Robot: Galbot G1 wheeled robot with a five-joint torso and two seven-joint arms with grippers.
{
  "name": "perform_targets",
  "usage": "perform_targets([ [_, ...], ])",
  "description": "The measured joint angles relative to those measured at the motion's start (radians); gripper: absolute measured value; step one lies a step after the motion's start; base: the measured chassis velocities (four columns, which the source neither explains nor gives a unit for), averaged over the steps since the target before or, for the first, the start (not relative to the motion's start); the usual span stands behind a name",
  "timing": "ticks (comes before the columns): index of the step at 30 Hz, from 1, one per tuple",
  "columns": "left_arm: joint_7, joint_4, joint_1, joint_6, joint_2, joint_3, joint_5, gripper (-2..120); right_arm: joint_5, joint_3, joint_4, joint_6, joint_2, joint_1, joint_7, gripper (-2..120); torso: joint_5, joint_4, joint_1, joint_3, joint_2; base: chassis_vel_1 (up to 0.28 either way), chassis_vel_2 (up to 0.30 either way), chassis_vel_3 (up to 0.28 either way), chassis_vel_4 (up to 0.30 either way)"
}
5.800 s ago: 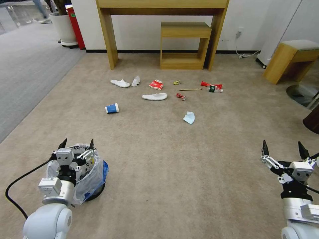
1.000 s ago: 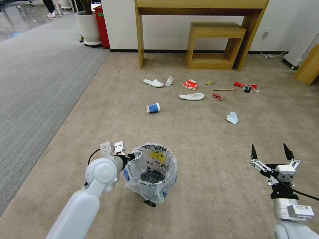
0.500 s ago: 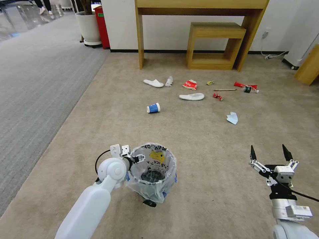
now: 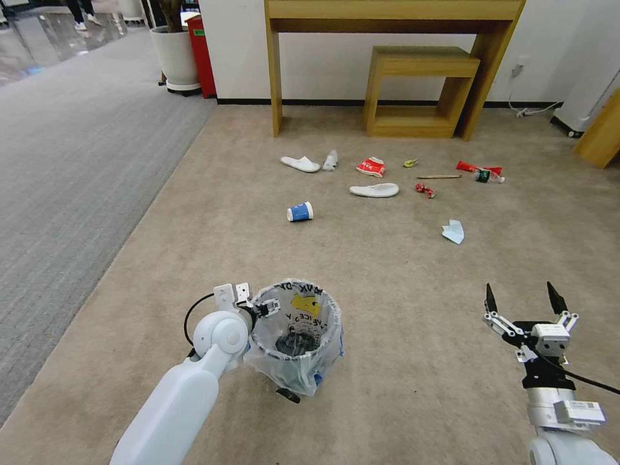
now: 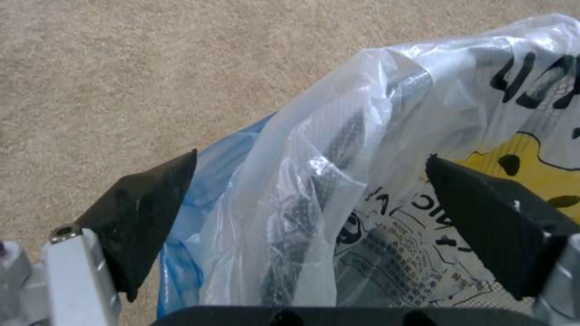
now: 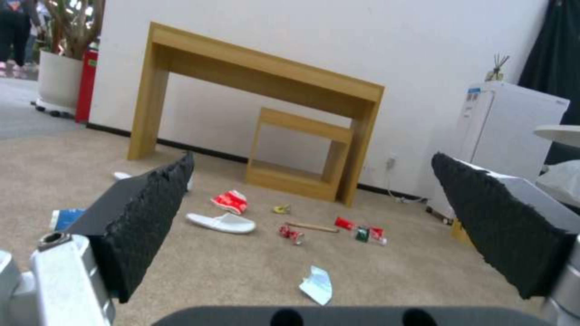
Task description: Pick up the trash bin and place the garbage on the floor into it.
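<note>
The trash bin (image 4: 294,336), lined with a crinkly printed clear bag, stands on the beige carpet floor (image 4: 400,303) just in front of me. My left gripper (image 4: 263,308) is at its left rim. In the left wrist view the left gripper (image 5: 308,194) is open, one finger outside and one inside the bagged rim (image 5: 338,149). Farther ahead lies the garbage: two white slippers (image 4: 300,164) (image 4: 374,190), a blue-white cup (image 4: 299,212), a red-white packet (image 4: 371,167), a stick (image 4: 439,176) and a pale blue mask (image 4: 453,231). My right gripper (image 4: 522,300) hovers open at the right, holding nothing.
A tall wooden table (image 4: 394,13) and a low wooden shelf (image 4: 420,84) stand against the far wall behind the litter. A white plant pot (image 4: 174,55) and a red bin (image 4: 201,55) sit at the back left beside grey ribbed carpet (image 4: 64,161).
The camera has swung since the oldest frame, so the bin now sits ahead of me. Over the last second my left arm barely moved, keeping its gripper at the rim.
</note>
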State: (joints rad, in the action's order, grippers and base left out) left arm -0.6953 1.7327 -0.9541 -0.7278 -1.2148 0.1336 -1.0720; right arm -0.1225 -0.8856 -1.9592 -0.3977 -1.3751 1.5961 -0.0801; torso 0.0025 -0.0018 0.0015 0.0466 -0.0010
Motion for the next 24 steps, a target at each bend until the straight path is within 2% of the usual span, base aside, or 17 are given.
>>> perform_targets([
  [11,-0.026,0.067,-0.032,-0.007,0.019,0.001,-0.014,99,0.002,0.0,-0.007,0.0,0.0,0.002,-0.001,100,-0.001,0.0,0.001,0.001,0.0,0.0,0.0,0.0,0.0],
  [13,-0.07,0.09,-0.039,-0.01,0.023,0.0,-0.059,99,0.004,0.0,-0.008,0.0,0.0,0.002,-0.001,100,-0.0011,-0.0001,0.001,0.001,0.0,0.0,0.0,0.0,0.0],
  [14,-0.07,0.09,-0.039,-0.01,0.023,0.0,-0.059,99,0.004,0.0,-0.008,0.0,0.0,0.002,-0.001,100,-0.0011,-0.0001,0.001,0.001,0.0,0.0,0.0,0.0,0.0],
  [16,-0.134,0.123,-0.043,-0.013,0.032,-0.007,-0.146,99,0.011,-0.001,-0.008,0.0,0.001,0.002,-0.001,100,-0.0012,-0.0002,0.001,0.001,-0.001,0.0,0.0,0.0,0.0],
  [17,-0.134,0.123,-0.043,-0.013,0.032,-0.007,-0.146,99,0.011,-0.001,-0.008,0.0,0.001,0.002,-0.001,100,-0.0012,-0.0002,0.001,0.001,-0.001,0.0,0.0,0.0,0.0],
  [19,-0.199,0.15,-0.039,-0.017,0.041,-0.012,-0.235,99,0.014,-0.001,-0.008,0.0,0.002,0.001,-0.001,100,-0.0011,-0.0002,0.001,0.001,-0.001,0.0,0.0,0.0,0.0],
  [24,-0.222,0.16,-0.041,-0.016,0.067,-0.021,-0.265,97,0.016,0.001,-0.007,0.0,0.001,0.001,-0.001,100,-0.0006,-0.0001,0.001,0.0,-0.001,0.0,0.0,0.0,0.0],
])
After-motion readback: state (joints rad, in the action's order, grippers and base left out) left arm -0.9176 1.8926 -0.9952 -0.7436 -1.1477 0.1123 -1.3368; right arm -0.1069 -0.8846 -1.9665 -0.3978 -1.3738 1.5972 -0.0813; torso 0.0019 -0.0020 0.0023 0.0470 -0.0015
